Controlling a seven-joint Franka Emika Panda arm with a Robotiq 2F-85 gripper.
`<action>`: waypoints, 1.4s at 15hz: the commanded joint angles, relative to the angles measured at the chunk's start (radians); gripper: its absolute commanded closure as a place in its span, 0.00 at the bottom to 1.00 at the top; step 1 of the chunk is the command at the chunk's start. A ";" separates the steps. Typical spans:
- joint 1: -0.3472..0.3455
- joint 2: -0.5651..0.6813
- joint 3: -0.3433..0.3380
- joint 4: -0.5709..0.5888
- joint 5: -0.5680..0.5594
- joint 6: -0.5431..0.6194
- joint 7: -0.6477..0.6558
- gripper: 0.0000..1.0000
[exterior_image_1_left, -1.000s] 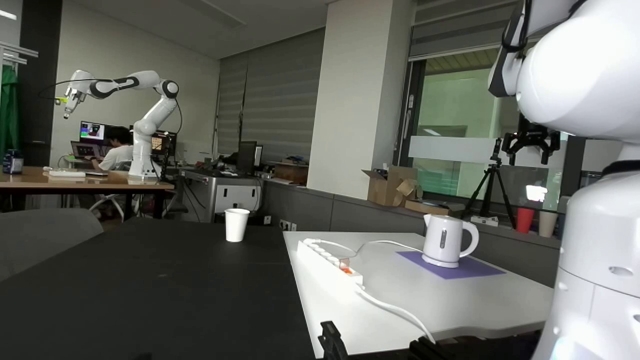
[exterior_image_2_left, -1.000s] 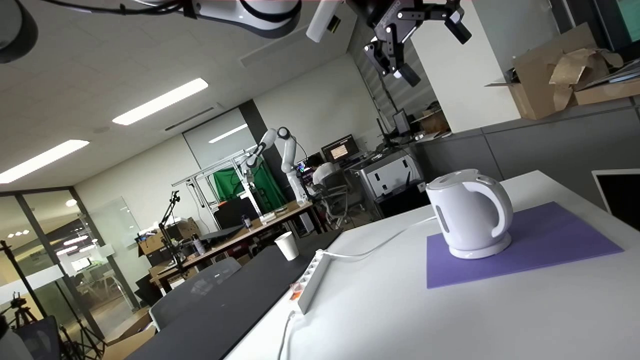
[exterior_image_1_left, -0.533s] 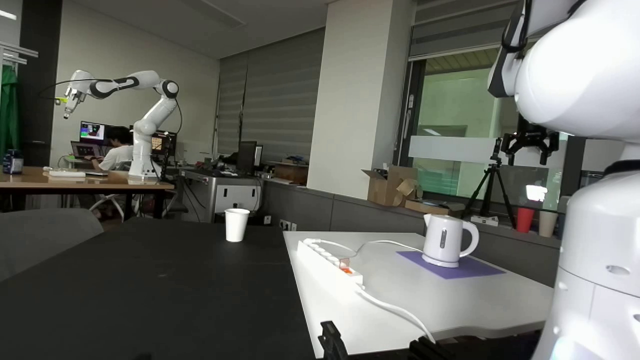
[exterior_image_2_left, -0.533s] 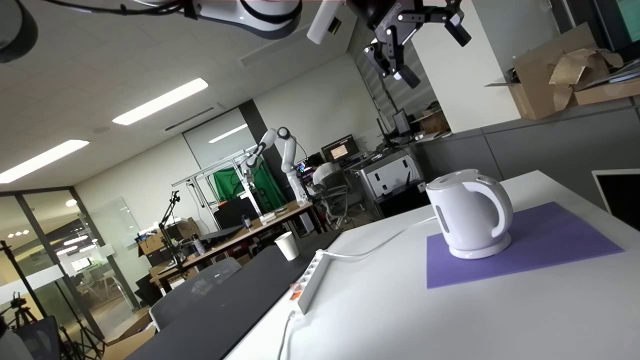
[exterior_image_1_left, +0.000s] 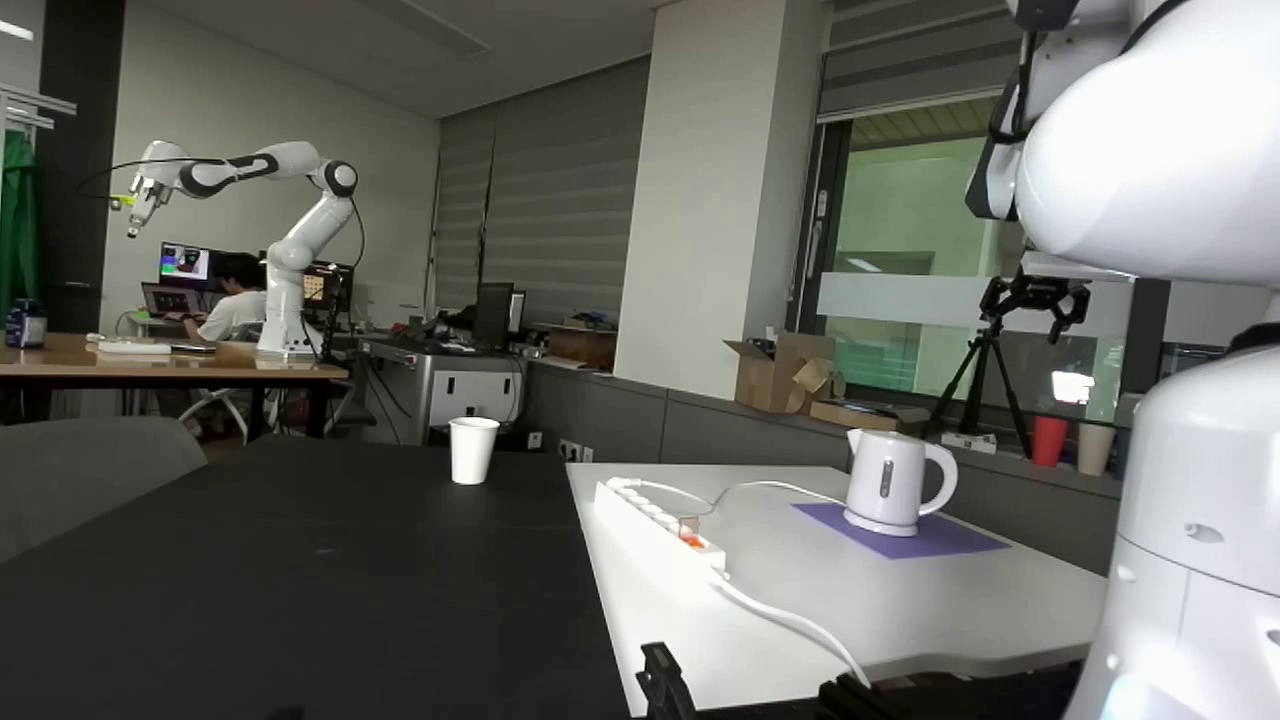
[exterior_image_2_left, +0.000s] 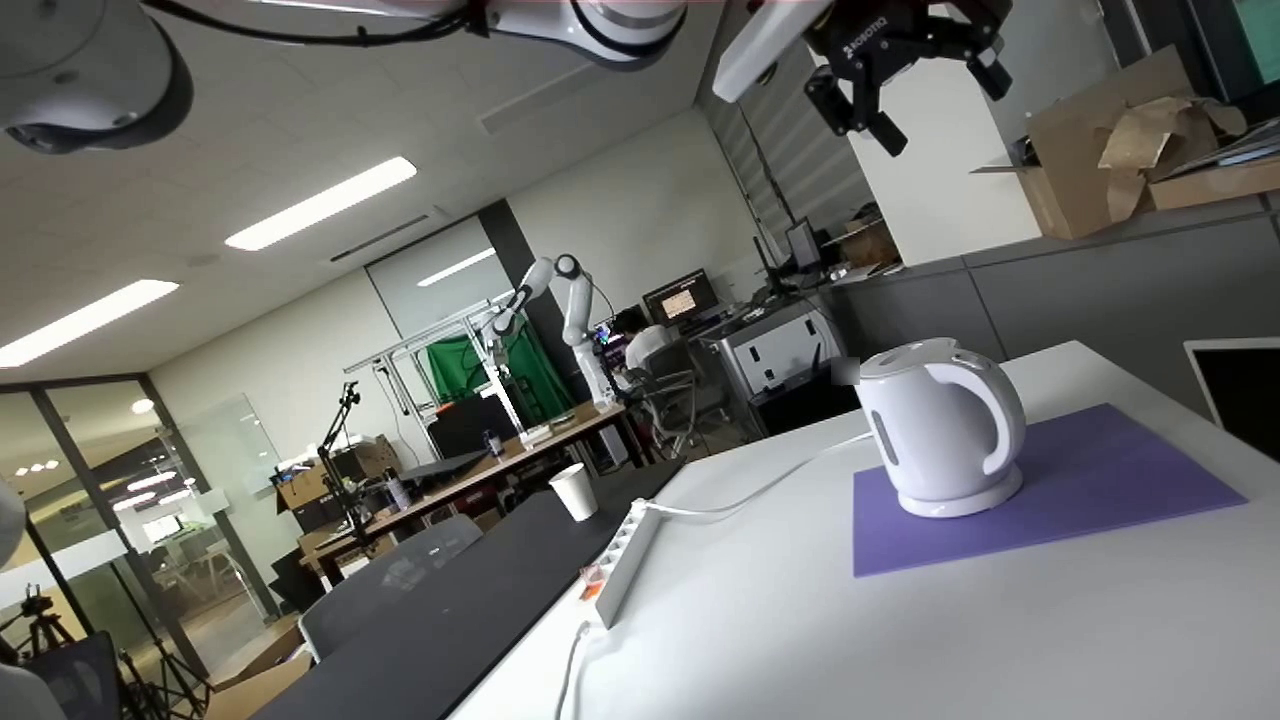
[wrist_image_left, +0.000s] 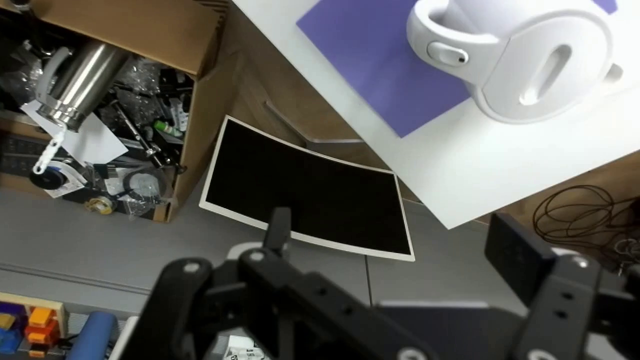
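Kettle (exterior_image_2_left: 938, 435) upright on purple mat (exterior_image_2_left: 1130, 480), wht counter (exterior_image_2_left: 1000, 640); pwr strip (exterior_image_2_left: 625, 568) nr edge; jaws wide apart, up hi, well off kettle.

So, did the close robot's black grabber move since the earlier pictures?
Yes. In an exterior view, the open gripper has shifted to the picture's right, nearer there to the cardboard box, which hasn't moved.
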 joint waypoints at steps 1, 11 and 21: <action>-0.070 0.191 0.062 0.240 0.027 -0.036 0.084 0.25; -0.114 0.576 0.079 0.673 0.017 -0.349 0.321 0.91; -0.097 0.613 0.077 0.681 0.017 -0.419 0.309 0.99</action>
